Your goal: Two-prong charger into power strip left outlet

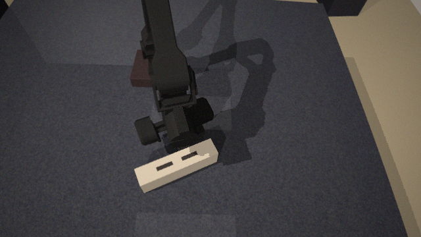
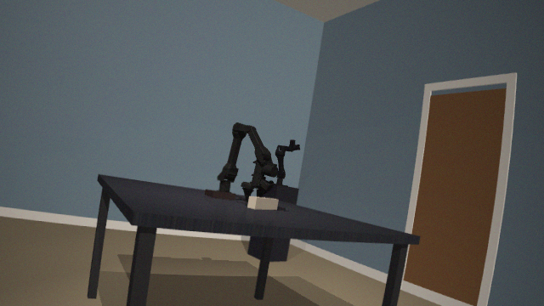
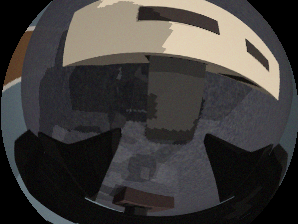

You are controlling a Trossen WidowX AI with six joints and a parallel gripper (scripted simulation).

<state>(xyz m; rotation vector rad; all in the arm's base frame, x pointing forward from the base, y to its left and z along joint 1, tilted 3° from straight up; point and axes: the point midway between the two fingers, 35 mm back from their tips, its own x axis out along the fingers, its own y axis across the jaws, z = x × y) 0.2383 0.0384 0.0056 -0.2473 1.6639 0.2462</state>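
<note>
Looks like a plain room set up as a robot test space, judging by blue walls (image 2: 170,93), white-framed brown door (image 2: 463,191), pale baseboard (image 2: 47,215), tan floor (image 2: 42,251) (image 1: 378,36), dark table (image 2: 195,212) (image 1: 82,131) carrying one robot arm (image 2: 233,153) (image 1: 168,66), another small arm (image 2: 281,163) on dark pedestal (image 2: 291,195) behind.
</note>
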